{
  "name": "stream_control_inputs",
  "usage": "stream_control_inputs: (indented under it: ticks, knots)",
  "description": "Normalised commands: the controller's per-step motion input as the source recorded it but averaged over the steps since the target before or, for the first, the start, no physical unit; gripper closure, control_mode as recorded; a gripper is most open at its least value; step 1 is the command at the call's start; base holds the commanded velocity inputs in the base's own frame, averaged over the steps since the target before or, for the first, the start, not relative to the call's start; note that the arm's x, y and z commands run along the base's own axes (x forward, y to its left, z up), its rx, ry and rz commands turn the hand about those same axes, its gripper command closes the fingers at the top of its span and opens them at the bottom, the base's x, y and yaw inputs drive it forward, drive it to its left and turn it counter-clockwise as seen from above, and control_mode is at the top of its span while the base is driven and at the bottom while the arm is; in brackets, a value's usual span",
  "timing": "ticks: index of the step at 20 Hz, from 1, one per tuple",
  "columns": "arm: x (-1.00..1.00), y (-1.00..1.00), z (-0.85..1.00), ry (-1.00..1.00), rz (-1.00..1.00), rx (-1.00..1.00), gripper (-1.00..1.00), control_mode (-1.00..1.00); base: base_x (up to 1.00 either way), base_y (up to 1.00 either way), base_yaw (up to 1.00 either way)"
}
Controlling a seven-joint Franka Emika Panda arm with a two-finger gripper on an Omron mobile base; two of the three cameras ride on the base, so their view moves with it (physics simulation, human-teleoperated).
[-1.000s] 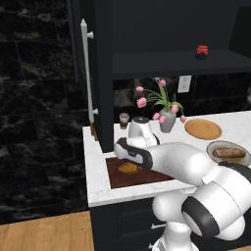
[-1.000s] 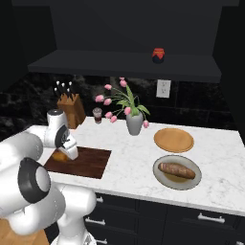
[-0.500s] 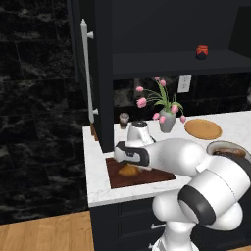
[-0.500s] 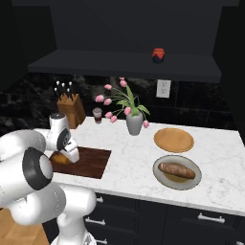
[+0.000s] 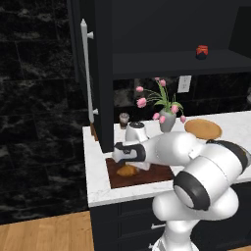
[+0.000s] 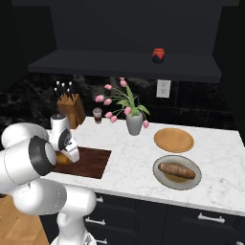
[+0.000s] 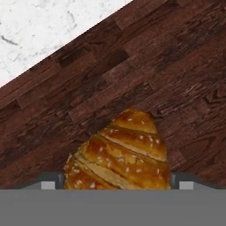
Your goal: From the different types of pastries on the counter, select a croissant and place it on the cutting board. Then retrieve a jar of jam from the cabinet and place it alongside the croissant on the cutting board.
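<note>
Arm bent low, gripper (image 7: 117,185) fingers either side of croissant (image 7: 120,154) over cutting board (image 7: 176,70)

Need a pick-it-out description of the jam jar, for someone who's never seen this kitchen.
Start at the tall black wall cabinet with the pale vertical bar handle. Follow its dark shelf above the white marble counter. The small squat dark jar with a bright red top stands alone there, above the pink tulips in a grey vase; nothing else is red.

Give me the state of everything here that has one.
cabinet door: swung open.
jar of jam: upright on the shelf.
croissant: down on the cutting board, between the fingertips.
gripper: low over the croissant, grip unclear.
long roll: lying on a plate.
</note>
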Motion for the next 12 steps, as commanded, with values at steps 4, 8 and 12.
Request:
stream_control_inputs:
  ticks: [4,8,12]
  knots:
    - [0.01,0.00,0.08,0.12,0.00,0.02,-1.00,-1.00,0.00,0.00,0.00]
    - [0.00,0.00,0.51,0.22,0.00,0.01,-1.00,-1.00,0.00,0.00,0.00]
    - [0.00,0.00,0.78,0.15,0.00,0.00,-1.00,-1.00,0.00,0.00,0.00]
